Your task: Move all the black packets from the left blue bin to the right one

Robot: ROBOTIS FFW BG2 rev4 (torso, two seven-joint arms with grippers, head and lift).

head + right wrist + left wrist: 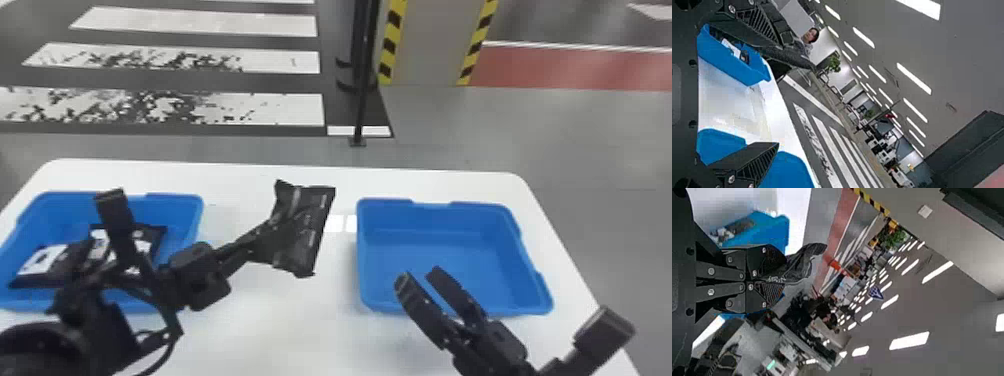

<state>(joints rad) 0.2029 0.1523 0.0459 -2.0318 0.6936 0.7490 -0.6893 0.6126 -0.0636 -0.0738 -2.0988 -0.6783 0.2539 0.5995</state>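
- Head view, and here's the left pincer (pixel 256 241), pressed together on one black packet (pixel 302 232), pinching it by its near-left side.
- That packet is up above the white worktop (pixel 300 340), between the two bins and nearer the right one, touching neither, tilted, with its broad face toward the camera.
- Over to the left bin (pixel 185 207): more black packets (pixel 155 235) lie inside, white patches showing on them, and the left arm (pixel 105 330) crosses in front, hiding part of the pile.
- Across on the other side, the right bin (pixel 500 220) sits on the worktop, with the right pincer (pixel 419 274) at its near side, fingers spread and tips pointing up and to the left.
- Now the left wrist view: the pincer (pixel 779 279) has its two fingers closed in on the packet, and the dark, creased wrap juts out past the tips.
- And the right wrist view: the pincer (pixel 779 92) has its fingers wide apart, nothing between them, with the left bin farther off and packets visible in it.
- Beyond the worktop, a dark post (pixel 367 75) stands on the floor, near white crossing stripes (pixel 280 107) and a pillar (pixel 430 45) edged in yellow and black.
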